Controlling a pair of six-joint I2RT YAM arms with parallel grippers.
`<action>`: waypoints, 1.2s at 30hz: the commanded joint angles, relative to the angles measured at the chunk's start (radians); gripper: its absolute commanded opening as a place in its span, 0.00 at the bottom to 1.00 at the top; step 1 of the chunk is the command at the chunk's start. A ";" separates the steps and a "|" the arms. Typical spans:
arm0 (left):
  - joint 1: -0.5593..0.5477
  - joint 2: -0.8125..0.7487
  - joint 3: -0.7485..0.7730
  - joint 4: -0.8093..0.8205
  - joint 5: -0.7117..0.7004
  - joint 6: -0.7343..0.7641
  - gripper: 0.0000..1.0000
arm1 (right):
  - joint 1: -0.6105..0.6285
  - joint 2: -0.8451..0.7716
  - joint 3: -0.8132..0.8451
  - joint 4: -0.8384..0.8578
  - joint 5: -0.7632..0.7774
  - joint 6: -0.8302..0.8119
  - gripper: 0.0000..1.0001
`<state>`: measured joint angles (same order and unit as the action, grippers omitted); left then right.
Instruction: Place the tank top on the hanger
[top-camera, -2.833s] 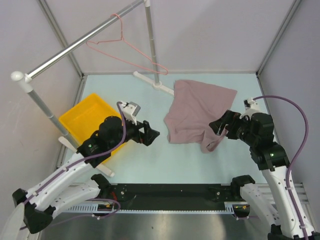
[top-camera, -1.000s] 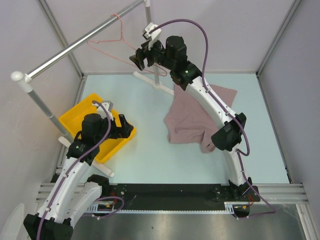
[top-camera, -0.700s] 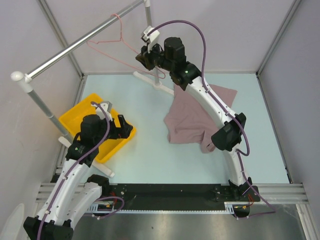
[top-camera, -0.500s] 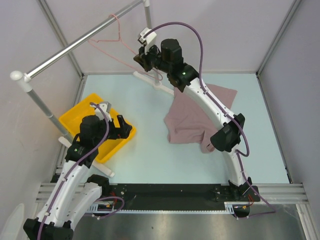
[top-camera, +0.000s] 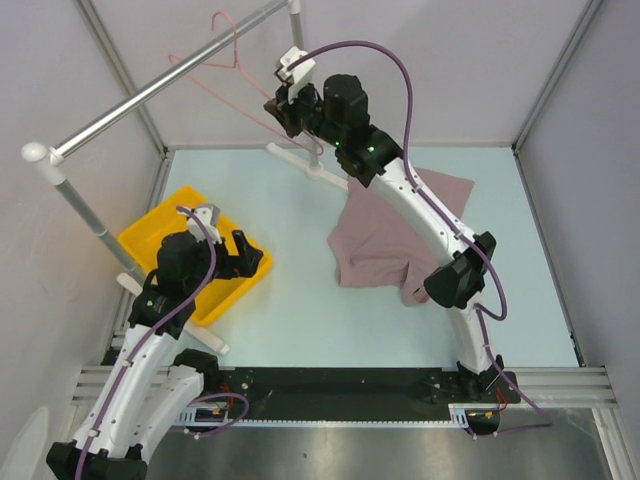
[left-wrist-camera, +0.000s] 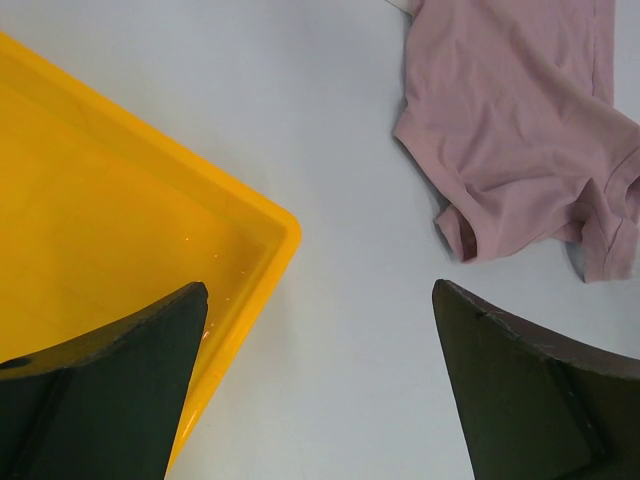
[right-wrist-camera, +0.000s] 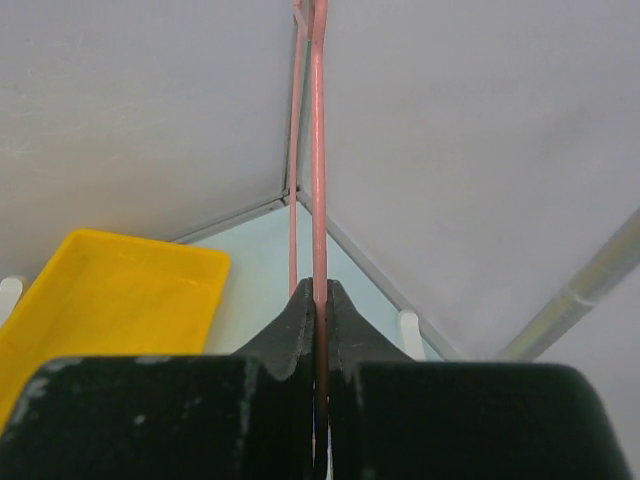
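Note:
The tank top (top-camera: 395, 225) lies crumpled and flat on the table, right of centre; it also shows at the top right of the left wrist view as mauve-pink tank top (left-wrist-camera: 520, 130). The thin pink hanger (top-camera: 238, 62) is up by the grey rail, tilted, its hook above the bar. My right gripper (top-camera: 284, 108) is shut on the hanger's upper right shoulder wire; in the right wrist view the hanger wire (right-wrist-camera: 318, 150) runs straight up out of the closed right gripper (right-wrist-camera: 318, 292). My left gripper (top-camera: 247, 258) hangs open and empty over the bin's corner, well left of the tank top.
A yellow bin (top-camera: 165, 235) sits at the left, its rim (left-wrist-camera: 240, 205) under my left fingers (left-wrist-camera: 130, 380). The grey rail (top-camera: 150, 90) crosses the back left on a post (top-camera: 300, 70) with a white foot (top-camera: 310, 165). Walls enclose three sides.
My right gripper has shut on the hanger wire and lifted it, so the hook has risen up and left along the rail. The left arm has hardly moved.

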<state>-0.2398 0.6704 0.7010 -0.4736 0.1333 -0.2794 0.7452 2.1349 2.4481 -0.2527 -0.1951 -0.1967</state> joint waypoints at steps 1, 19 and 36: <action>0.008 -0.020 0.002 0.035 0.002 0.008 0.99 | 0.003 -0.112 0.045 0.086 0.033 -0.020 0.00; 0.008 -0.026 -0.005 0.043 0.000 0.026 0.99 | 0.002 -0.403 -0.372 0.081 0.111 -0.063 0.00; -0.313 0.060 -0.053 0.188 -0.128 -0.116 0.88 | -0.004 -1.170 -1.268 -0.008 0.401 0.060 0.00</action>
<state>-0.3496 0.7094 0.6937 -0.4240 0.1017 -0.2897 0.7448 1.0901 1.2873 -0.2131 0.0860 -0.2146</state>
